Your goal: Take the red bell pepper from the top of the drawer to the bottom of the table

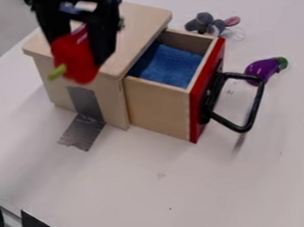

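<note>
The black gripper (pixel 84 29) hangs at the upper left in the camera view, over the left part of the wooden drawer box (pixel 137 27). It is shut on the red bell pepper (pixel 75 57), which sits between its fingers with the green stem pointing down and left. The pepper is in front of the box's top edge and hides part of it. White table (pixel 148 195) surface stretches below the box toward the bottom of the view.
The box's drawer (pixel 157 107) stands pulled out to the right, with blue cloth (pixel 167 65) inside and a black handle (pixel 255 104) jutting out. A purple eggplant (pixel 263 70) and a grey plush mouse (pixel 207 23) lie beyond it. Silver tape (pixel 83 131) runs from box to table.
</note>
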You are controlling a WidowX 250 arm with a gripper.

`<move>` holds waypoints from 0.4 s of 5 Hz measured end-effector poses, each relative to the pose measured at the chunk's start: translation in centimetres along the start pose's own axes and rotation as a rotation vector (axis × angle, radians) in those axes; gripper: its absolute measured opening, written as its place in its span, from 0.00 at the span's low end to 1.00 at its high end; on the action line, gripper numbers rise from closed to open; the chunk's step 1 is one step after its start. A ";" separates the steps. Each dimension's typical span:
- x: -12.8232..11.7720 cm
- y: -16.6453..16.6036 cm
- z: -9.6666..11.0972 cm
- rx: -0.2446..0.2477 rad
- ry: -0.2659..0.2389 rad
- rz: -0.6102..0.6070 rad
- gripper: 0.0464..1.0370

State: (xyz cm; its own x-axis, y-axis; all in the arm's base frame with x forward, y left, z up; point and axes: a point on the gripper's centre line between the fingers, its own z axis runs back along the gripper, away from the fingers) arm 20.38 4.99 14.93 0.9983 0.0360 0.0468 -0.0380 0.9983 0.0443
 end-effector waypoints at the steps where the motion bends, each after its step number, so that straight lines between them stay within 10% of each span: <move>1: -4.2 -1.0 -2.4 -0.007 0.020 -0.003 0.79; 2: -6.6 -1.4 -6.0 0.006 0.045 0.011 0.79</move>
State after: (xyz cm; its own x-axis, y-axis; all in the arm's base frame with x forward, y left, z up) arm 14.10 3.65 8.56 0.9988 0.0494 0.0023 -0.0495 0.9975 0.0504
